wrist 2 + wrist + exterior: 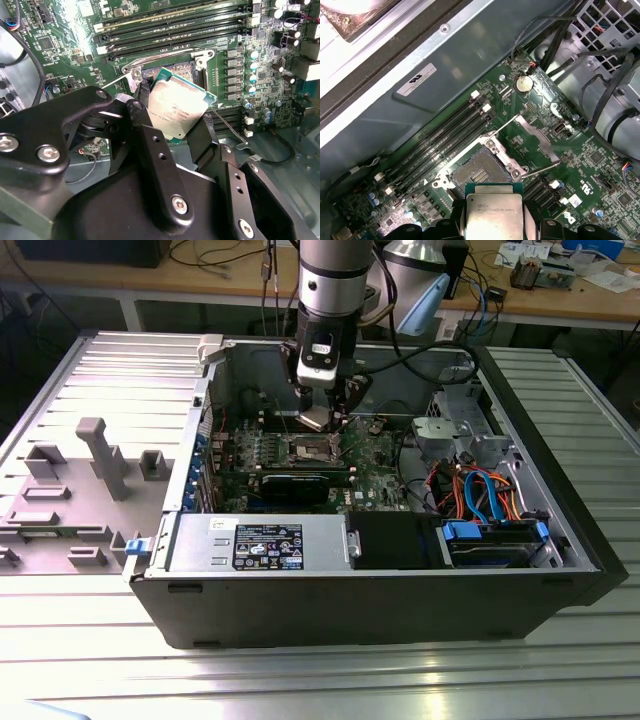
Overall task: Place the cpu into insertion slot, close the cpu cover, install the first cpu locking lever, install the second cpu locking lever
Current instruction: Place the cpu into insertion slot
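Observation:
The cpu (pixel 175 106), a flat square chip with a silver-grey top and green edge, is clamped between the black fingers (pixel 145 131) of my gripper (pixel 173 114), which is shut on it. In the first wrist view the cpu (pixel 494 216) hangs tilted just short of the insertion slot (pixel 479 172), whose dark pin field lies bare inside its metal rim. The cpu cover (pixel 525 122) stands swung open beside the slot, and a thin locking lever (pixel 540 170) sticks out next to it. From outside, the gripper (pixel 322 422) hovers a little above the slot (pixel 312 448) inside the open computer case.
Long memory slots (pixel 440 145) run beside the socket. A black graphics card (pixel 300 485), a power supply (pixel 260 540), a drive cage (pixel 455 430) and coloured cables (pixel 480 490) crowd the case. A grey plastic fixture (pixel 95 455) sits at the exterior view's left.

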`<state>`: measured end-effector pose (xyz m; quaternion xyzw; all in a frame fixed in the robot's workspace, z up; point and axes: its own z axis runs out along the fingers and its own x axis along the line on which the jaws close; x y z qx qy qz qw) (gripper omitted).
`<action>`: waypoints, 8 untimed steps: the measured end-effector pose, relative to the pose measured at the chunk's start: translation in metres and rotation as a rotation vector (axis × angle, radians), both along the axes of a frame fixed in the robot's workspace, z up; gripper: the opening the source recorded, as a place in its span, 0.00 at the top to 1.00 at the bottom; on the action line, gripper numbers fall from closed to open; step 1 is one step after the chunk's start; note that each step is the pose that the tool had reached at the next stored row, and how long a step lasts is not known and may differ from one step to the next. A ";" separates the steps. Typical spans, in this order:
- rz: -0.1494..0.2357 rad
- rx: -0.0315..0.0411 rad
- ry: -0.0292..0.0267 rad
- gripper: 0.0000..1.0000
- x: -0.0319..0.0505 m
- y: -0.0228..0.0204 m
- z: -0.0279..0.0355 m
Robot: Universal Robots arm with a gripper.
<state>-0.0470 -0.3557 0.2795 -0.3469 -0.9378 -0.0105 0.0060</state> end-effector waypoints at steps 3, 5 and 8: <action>-0.010 0.0000 0.0000 0.45 0.0000 0.0000 0.0000; -0.015 0.0000 -0.0001 0.45 0.0000 0.0000 0.0000; -0.024 0.0000 0.0000 0.45 0.0000 0.0000 0.0000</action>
